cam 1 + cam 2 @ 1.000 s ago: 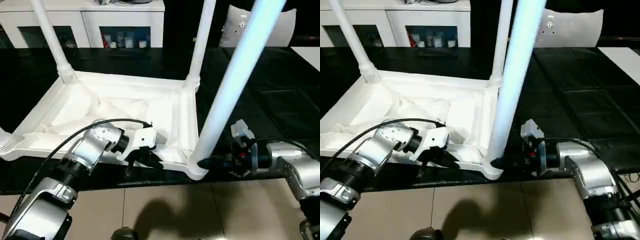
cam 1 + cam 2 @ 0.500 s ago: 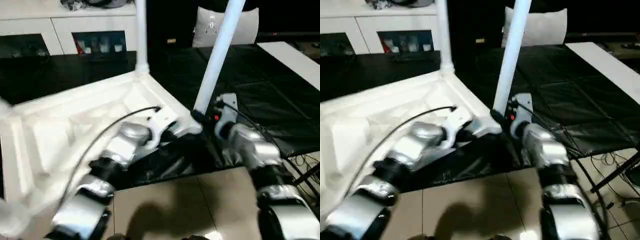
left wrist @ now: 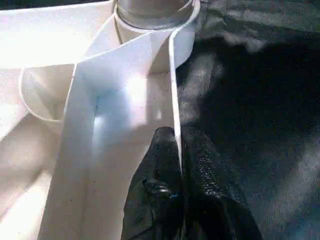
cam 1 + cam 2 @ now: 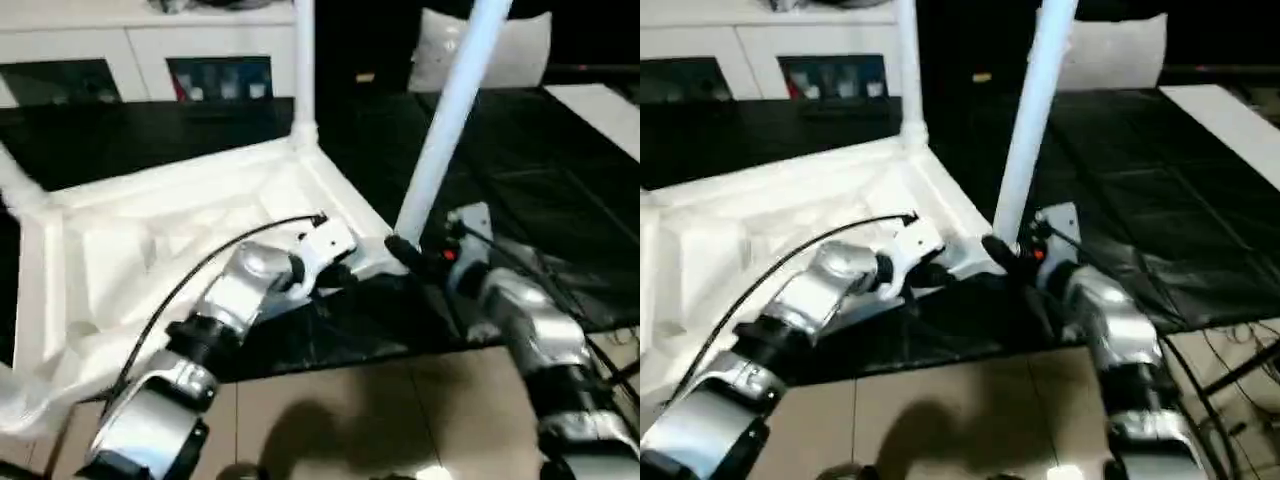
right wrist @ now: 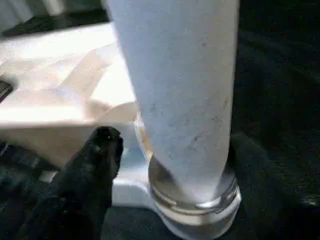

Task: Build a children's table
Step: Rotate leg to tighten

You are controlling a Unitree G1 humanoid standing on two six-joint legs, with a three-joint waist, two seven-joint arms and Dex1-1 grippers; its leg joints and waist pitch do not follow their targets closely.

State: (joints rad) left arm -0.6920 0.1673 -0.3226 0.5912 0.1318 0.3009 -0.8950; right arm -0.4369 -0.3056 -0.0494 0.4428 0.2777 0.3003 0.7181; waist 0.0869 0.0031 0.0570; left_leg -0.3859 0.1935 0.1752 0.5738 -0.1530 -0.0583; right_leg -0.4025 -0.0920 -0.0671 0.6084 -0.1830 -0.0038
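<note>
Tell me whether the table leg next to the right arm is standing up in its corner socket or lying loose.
Standing. The leg rises from the corner socket of the upside-down table, leaning slightly; its base sits inside the socket's ring.

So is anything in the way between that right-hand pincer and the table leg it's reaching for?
Nothing visible. The right pincer is already at the base of the near leg, where it enters the table's corner socket; one black finger sits just beside the leg, apart from it.

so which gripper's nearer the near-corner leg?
Right. The right gripper sits at the near-corner leg, by its base; the left gripper pinches the tabletop rim beside that corner.
</note>
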